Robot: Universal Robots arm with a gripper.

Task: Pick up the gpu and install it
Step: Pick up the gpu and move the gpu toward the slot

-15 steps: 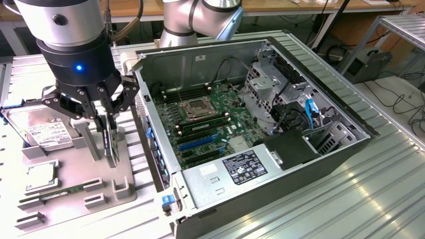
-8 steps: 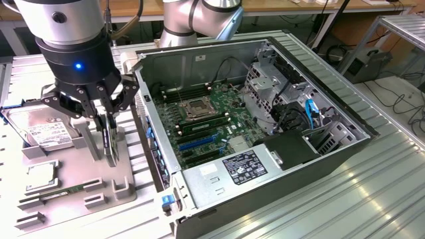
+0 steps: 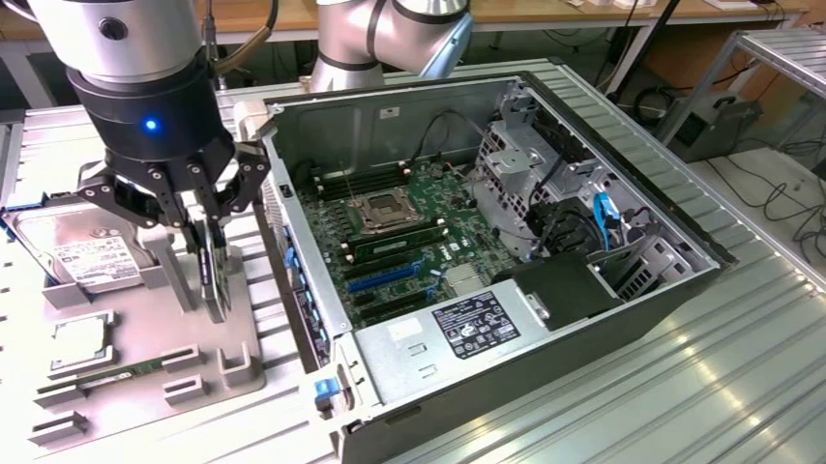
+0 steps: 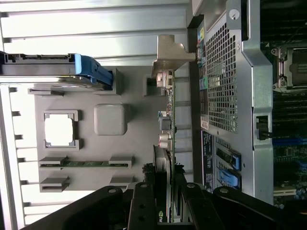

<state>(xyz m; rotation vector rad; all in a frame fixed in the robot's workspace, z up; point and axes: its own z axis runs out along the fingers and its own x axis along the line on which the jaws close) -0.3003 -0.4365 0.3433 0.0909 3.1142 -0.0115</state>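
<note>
The gpu (image 3: 216, 280) stands on edge over the grey holder plate (image 3: 155, 329), just outside the open computer case's (image 3: 516, 193) wall on the exterior view's left. My gripper (image 3: 207, 237) comes down from above and is shut on the card's upper edge, one finger on each face. In the wrist view the gpu (image 4: 165, 124) runs edge-on away from my gripper (image 4: 165, 203), with its silver end bracket (image 4: 170, 52) at the far end. I cannot tell whether the card's lower edge still touches the plate. The motherboard's blue slots (image 3: 387, 275) lie bare inside the case.
On the holder plate lie a silver hard drive (image 3: 77, 256), a processor chip (image 3: 80, 345) and a green memory stick (image 3: 123, 374). Inside the case stand drive cages and cables (image 3: 568, 213) and a power supply (image 3: 478, 324). The case wall (image 4: 230, 96) is close beside the card.
</note>
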